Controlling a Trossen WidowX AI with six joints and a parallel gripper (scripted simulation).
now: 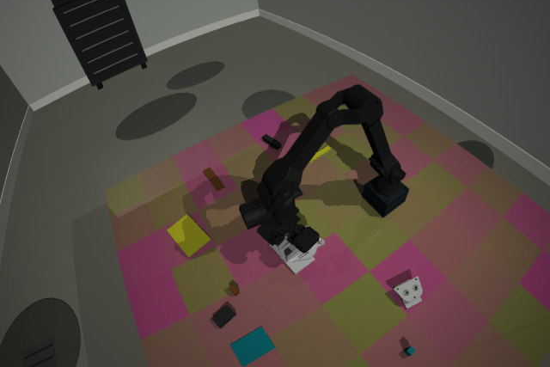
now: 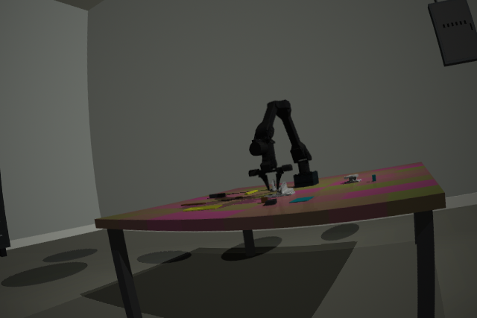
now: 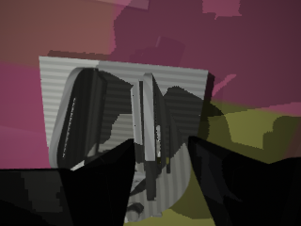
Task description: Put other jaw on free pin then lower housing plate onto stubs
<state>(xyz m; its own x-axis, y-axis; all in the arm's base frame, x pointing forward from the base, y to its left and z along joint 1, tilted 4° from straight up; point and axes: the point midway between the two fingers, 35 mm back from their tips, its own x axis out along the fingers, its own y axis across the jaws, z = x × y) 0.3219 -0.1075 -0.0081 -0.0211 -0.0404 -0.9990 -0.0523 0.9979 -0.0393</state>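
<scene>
My gripper (image 1: 290, 248) (image 2: 273, 189) (image 3: 162, 144) points down over the white ribbed base (image 1: 298, 266) (image 3: 53, 82) and is shut on a pale jaw. That held jaw (image 2: 273, 184) (image 3: 149, 113) stands on edge between the fingers, low at the base. Whether it touches the base or sits on the free pin is hidden. The other jaw (image 3: 87, 118) stands on the base, left of the held one in the wrist view, with a gap between their upper parts. Whether teeth mesh cannot be seen. The white housing plate (image 1: 408, 291) (image 2: 351, 177) lies apart, on the arm base's side.
A yellow square (image 1: 188, 236), a brown block (image 1: 213, 178), a black bar (image 1: 271, 141) and a yellow strip (image 1: 320, 153) lie around the arm. A small orange piece (image 1: 233, 288), a black block (image 1: 223, 315), a teal plate (image 1: 253, 345) and a small teal piece (image 1: 409, 350) lie nearer the top camera.
</scene>
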